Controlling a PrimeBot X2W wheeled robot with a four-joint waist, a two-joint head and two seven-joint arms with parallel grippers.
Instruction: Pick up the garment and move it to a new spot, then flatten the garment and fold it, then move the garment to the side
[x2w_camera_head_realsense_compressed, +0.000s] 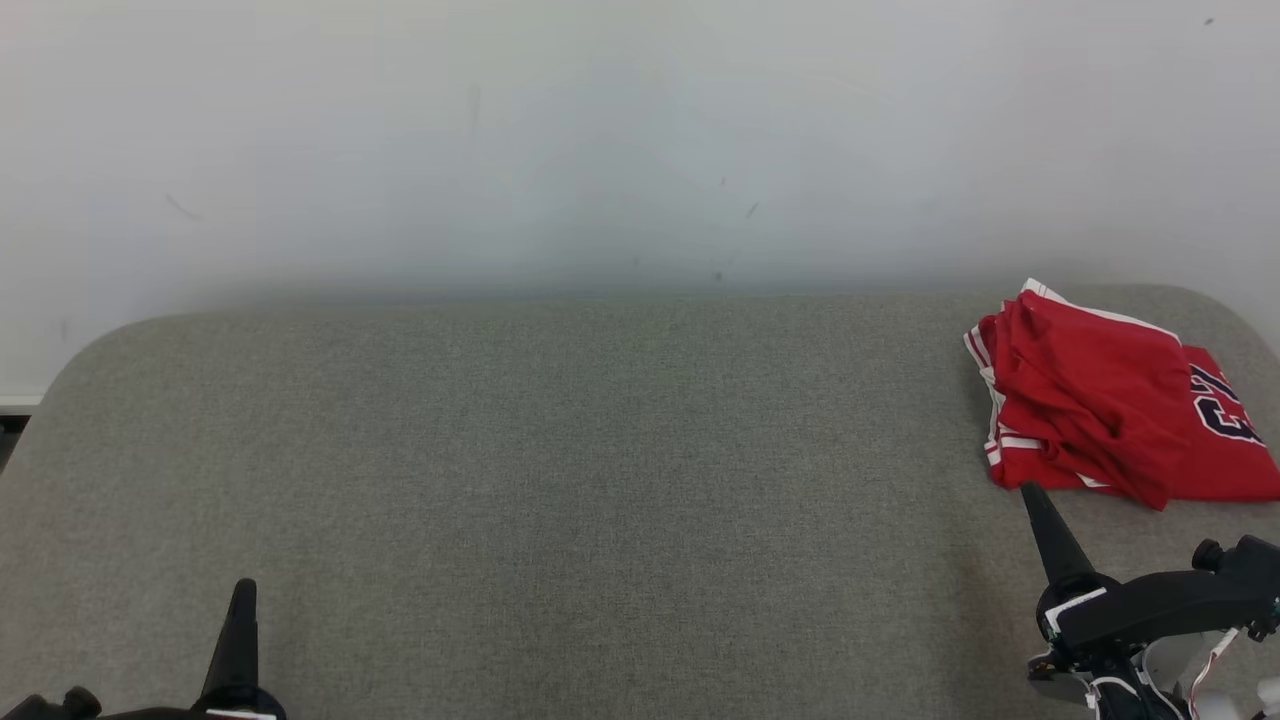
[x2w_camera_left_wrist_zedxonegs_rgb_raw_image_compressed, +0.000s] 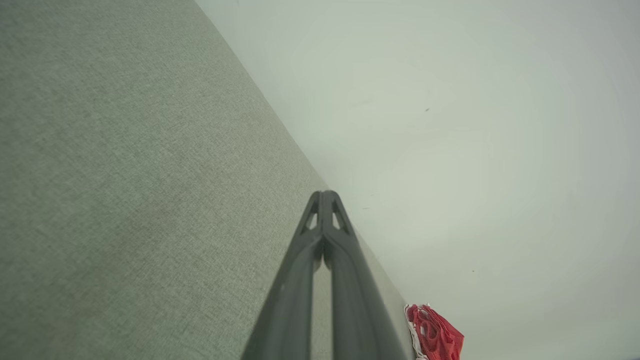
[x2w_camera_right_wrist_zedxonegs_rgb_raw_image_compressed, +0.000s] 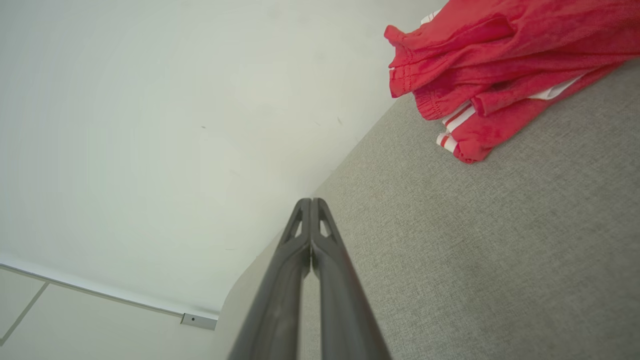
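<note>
The garment (x2w_camera_head_realsense_compressed: 1110, 405) is a red jersey with white stripes and dark lettering, folded in a loose bundle at the far right of the grey table (x2w_camera_head_realsense_compressed: 600, 470). It also shows as a red heap (x2w_camera_right_wrist_zedxonegs_rgb_raw_image_compressed: 500, 70) in the right wrist view and as a small red patch (x2w_camera_left_wrist_zedxonegs_rgb_raw_image_compressed: 435, 335) in the left wrist view. My right gripper (x2w_camera_head_realsense_compressed: 1030, 492) is shut and empty, its tip just in front of the garment's near edge. My left gripper (x2w_camera_head_realsense_compressed: 243, 588) is shut and empty at the lower left, far from the garment. Both pairs of fingers (x2w_camera_left_wrist_zedxonegs_rgb_raw_image_compressed: 325, 200) (x2w_camera_right_wrist_zedxonegs_rgb_raw_image_compressed: 310, 205) are pressed together.
A pale wall (x2w_camera_head_realsense_compressed: 600, 140) stands right behind the table's back edge. The table's corners are rounded, and its left end (x2w_camera_head_realsense_compressed: 60, 380) drops off to the floor. A wide bare stretch of grey fabric lies between the two grippers.
</note>
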